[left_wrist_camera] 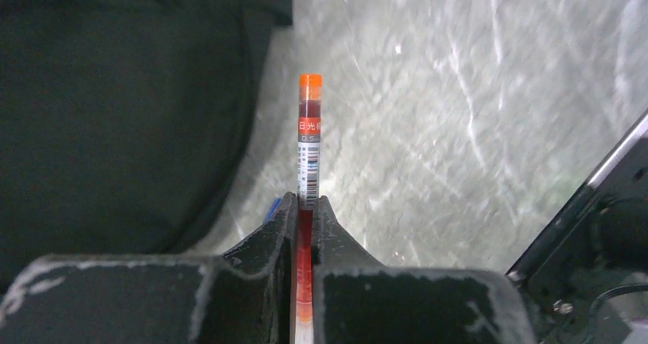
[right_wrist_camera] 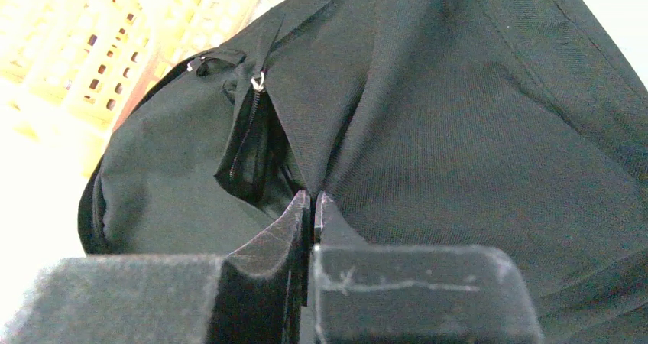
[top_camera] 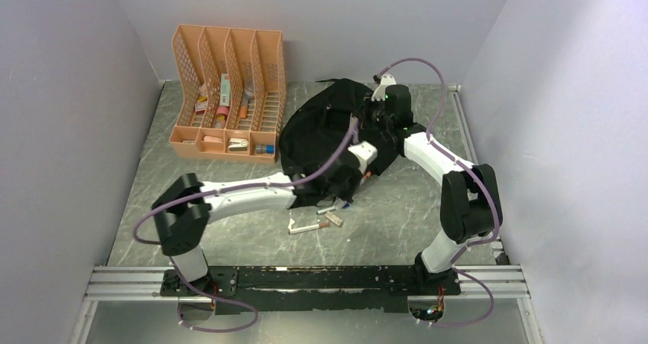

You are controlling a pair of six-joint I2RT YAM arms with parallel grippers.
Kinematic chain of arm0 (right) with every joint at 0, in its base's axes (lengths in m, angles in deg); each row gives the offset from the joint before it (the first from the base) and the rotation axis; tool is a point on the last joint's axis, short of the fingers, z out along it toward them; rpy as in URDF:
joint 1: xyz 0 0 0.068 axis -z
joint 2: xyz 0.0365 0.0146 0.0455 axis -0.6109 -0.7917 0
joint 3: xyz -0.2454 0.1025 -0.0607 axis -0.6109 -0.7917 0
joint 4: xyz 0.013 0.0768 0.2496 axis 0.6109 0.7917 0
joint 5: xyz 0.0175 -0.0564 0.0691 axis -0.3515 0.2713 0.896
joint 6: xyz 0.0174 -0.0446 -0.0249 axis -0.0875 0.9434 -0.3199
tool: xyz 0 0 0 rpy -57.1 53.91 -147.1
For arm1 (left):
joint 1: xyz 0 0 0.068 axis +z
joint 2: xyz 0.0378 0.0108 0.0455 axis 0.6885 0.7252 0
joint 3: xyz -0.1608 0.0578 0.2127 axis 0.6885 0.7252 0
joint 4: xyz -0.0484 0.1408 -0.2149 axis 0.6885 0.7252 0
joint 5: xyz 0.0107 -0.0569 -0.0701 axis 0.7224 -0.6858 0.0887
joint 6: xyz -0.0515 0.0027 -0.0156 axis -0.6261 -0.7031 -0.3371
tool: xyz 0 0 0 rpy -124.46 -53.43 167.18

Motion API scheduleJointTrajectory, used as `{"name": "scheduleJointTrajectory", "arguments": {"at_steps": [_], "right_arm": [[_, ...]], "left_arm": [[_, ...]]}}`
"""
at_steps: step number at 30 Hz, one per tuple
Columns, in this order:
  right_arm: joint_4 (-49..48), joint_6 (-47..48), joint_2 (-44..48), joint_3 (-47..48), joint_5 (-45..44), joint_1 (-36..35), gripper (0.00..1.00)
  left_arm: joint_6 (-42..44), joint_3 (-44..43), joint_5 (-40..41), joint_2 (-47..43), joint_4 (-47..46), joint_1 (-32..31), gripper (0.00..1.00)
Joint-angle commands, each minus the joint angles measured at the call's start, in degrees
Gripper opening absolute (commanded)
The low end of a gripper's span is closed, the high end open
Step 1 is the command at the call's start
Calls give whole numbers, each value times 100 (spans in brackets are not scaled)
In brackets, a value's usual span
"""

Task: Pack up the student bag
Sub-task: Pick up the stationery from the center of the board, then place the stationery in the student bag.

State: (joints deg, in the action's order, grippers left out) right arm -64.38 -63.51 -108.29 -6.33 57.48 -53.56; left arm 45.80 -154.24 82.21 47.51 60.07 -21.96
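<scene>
At the upper left of the top view stands a peach-coloured slotted desk organizer (top_camera: 229,92), with small items in its compartments. The left arm reaches from the lower left toward the centre. The left gripper (left_wrist_camera: 306,206) is clamped tight on an orange-capped pen (left_wrist_camera: 309,137), which sticks straight out past the fingertips. The pen's barrel carries a printed label with a barcode. In the left wrist view, grey marbled table (left_wrist_camera: 474,130) lies beyond the pen and black fabric fills the left side of the frame.

The student bag (top_camera: 321,130) lies in the middle of the top view, just right of the organizer, with its near edge beside the left gripper. Below it in that frame, a few loose pens (top_camera: 315,223) lie on the table.

The right arm bends in from the right edge. The right gripper (right_wrist_camera: 313,202) is pinched closed on a fold of the bag's fabric, just right of a partly open zipper (right_wrist_camera: 248,122) in the right wrist view.
</scene>
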Motion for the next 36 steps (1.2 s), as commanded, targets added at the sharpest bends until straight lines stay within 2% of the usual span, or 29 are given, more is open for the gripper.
{"name": "scheduleJointTrajectory", "arguments": {"at_steps": [1,8,13,19,26,36], "right_arm": [[-163,-47,312,-69,14,34,0],[-251,-147,481,-200,48,34,0],[-258,-212,522,-233,135,29,0],[-370,-461,589,-351,0,34,0],[-571,-481,592,-405,107,34,0],[-594,-564,590,-418,345,-32,0]], "left_arm": [[-177,245,-437,-526,-483,589,5],[-885,385,-915,-748,-575,1814,5],[-1198,-273,-1403,-435,-402,2374,5],[-1834,-898,-1883,163,-394,2596,5],[-2338,-1150,-2322,628,-359,2649,5],[-2618,-2090,-2221,1381,-158,2751,5]]}}
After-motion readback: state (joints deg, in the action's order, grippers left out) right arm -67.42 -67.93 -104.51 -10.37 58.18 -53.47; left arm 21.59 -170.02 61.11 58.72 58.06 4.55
